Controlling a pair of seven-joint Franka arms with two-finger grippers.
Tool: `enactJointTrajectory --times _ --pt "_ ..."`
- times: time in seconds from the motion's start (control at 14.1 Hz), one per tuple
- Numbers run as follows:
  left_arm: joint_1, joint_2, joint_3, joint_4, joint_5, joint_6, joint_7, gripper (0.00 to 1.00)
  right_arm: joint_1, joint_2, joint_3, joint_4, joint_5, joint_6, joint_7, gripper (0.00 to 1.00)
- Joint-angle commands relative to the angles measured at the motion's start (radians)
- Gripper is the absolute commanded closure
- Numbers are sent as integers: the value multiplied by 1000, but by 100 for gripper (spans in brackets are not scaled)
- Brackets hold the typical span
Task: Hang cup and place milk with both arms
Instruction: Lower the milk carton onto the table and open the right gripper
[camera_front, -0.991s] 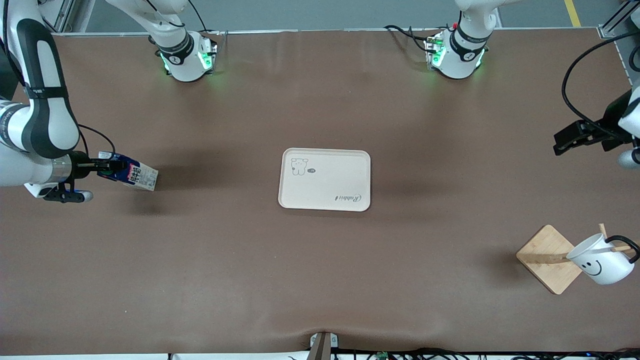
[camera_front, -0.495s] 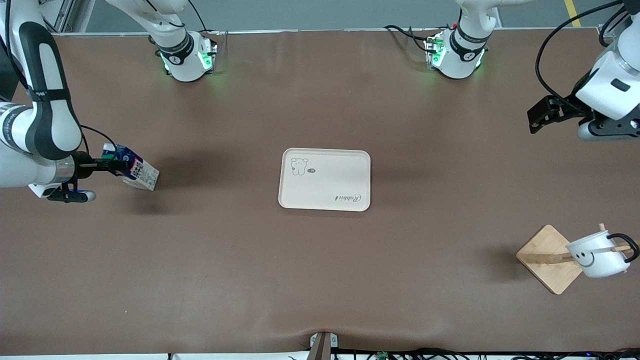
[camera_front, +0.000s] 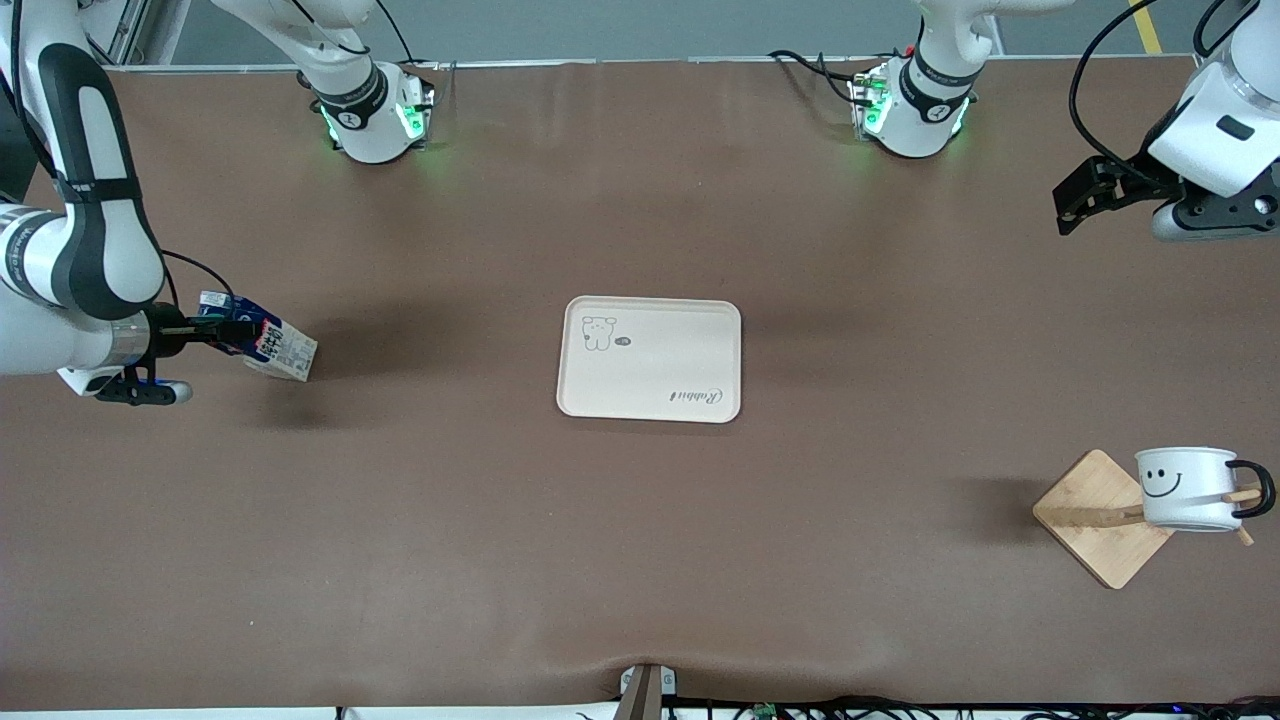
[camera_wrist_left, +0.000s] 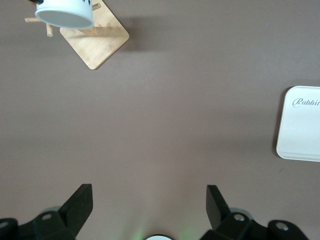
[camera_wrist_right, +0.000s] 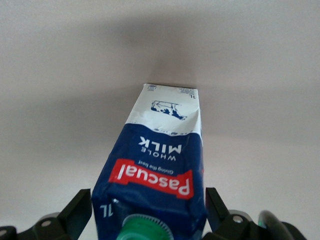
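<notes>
**Mug on its peg, milk carton between open fingers at the tabletop's end**

The white smiley-face cup (camera_front: 1188, 488) hangs by its black loop handle on a peg of the small wooden mug stand (camera_front: 1098, 518), which sits toward the left arm's end of the brown tabletop (camera_front: 640, 560), nearer the front camera than the cream tray (camera_front: 650, 357). With the handle over the peg, that half of the job looks done. The left end effector (camera_front: 1072, 196) hangs in the air over bare tabletop at that same end, well apart from the stand; the left wrist view shows its two fingers (camera_wrist_left: 79, 200) spread wide with nothing between them.

Toward the right arm's end, the dark blue Pascal whole-milk carton (camera_front: 262, 343) stands upright on the tabletop, its green cap (camera_wrist_right: 142, 231) pointing into the right end effector (camera_front: 222, 330). The right wrist view shows that end effector's fingers (camera_wrist_right: 76, 210) standing out to either side of the carton with a gap on each flank, so it brackets the carton without clamping it.

The tray, printed with a small bear and the word "Rabbit", sits at the tabletop's centre with nothing on it, well apart from the carton. The carton is already set down and released, so the milk placement appears done.
</notes>
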Motion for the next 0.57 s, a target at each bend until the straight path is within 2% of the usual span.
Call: enactJointTrajectory --times 0.0,0.21,0.5 --pt "-9 -25 7 -26 -15 14 11 0 -1 -8 5 -9 -14 2 -4 0" --pt "3 -25 15 -18 -65 13 13 0 -1 -8 5 -9 -14 2 -4 0" --pt "29 -22 16 2 -65 -7 13 0 -1 -8 5 -9 -14 2 -4 0"
